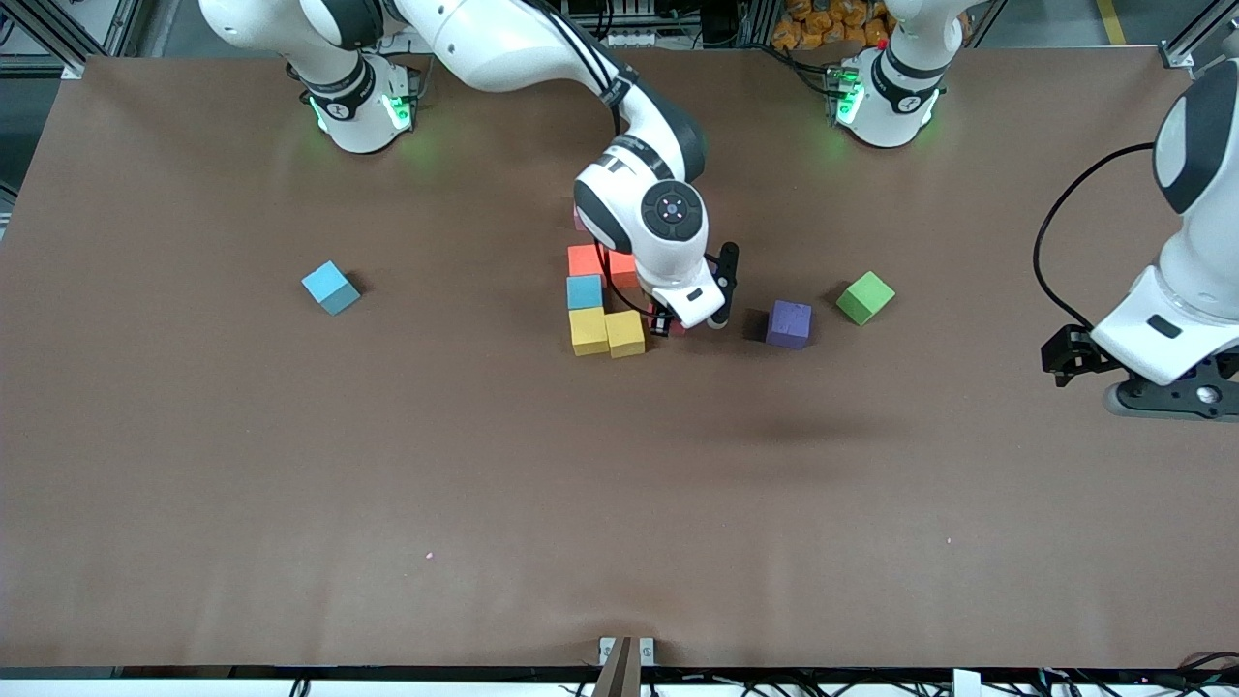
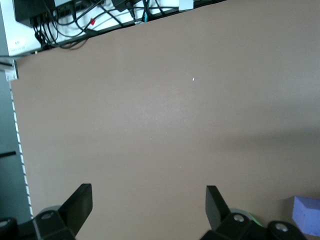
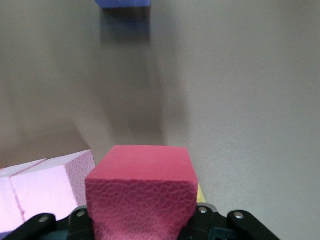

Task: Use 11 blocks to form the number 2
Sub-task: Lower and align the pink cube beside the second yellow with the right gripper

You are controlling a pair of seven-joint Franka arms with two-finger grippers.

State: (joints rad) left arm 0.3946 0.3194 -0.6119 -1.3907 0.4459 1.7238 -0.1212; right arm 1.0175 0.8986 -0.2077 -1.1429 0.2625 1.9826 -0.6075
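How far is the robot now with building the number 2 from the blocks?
Partly done. Two yellow cubes, a light blue cube and orange cubes already sit together mid-table, partly hidden by the arm. The right gripper holds a red cube beside the yellow ones. A purple cube and another blue cube lie loose. The left gripper waits open over the left arm's end of the table.

The block cluster [image 1: 585,291] sits mid-table [image 1: 290,484], nearer the robots' edge than the front camera's edge. Its nearest row is a pair of blocks [image 1: 619,334] side by side. The right gripper [image 1: 668,327] grips a held block [image 3: 140,195] just beside that pair, toward the left arm's end. Farther toward that end lie a single block [image 1: 789,323], then an outer block [image 1: 864,296]. A lone block [image 1: 330,287] lies well apart, toward the right arm's end. The left gripper [image 1: 1060,360] hangs over the table top at the left arm's end.
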